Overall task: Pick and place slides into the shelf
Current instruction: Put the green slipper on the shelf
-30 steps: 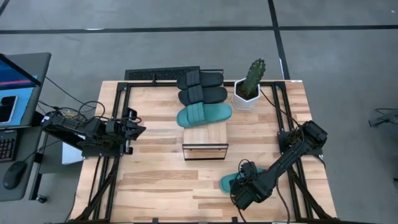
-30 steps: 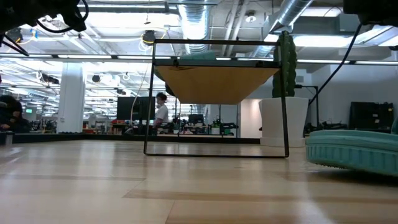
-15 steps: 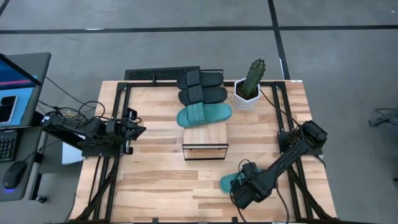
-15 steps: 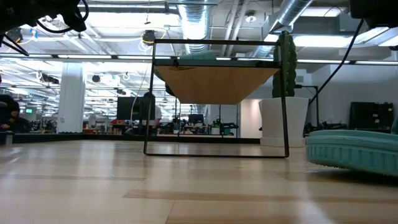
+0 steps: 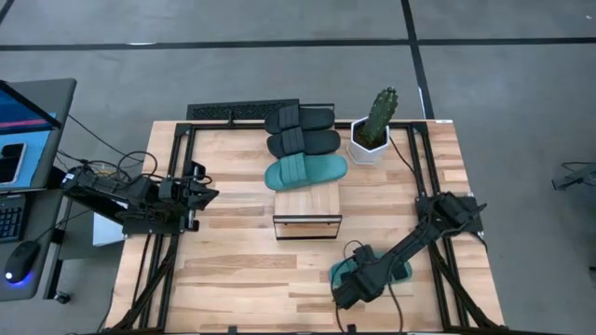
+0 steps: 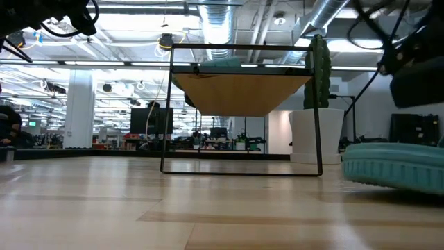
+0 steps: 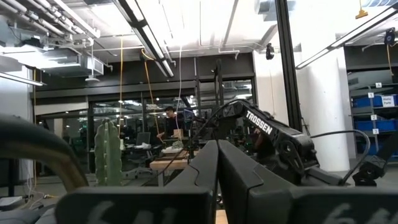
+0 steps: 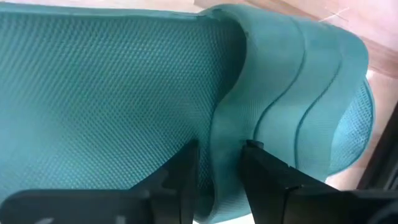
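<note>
Bare wood runs wide across the table [image 5: 233, 270] between its left edge and the shelf [image 5: 307, 203], and most of the near edge lies open too. Three slides sit on the shelf toward the far edge: two black slides [image 5: 303, 130] one behind the other, then a teal slide [image 5: 305, 171], with plank left bare nearer us. A cactus pot [image 5: 372, 140] stands by the far right corner. Close to the near edge, right of the middle, the right gripper [image 8: 217, 168], still part open, comes down at the strap of the fourth slide [image 5: 396, 273]. The left gripper [image 7: 217, 171], closed and empty, hangs near the left edge.
</note>
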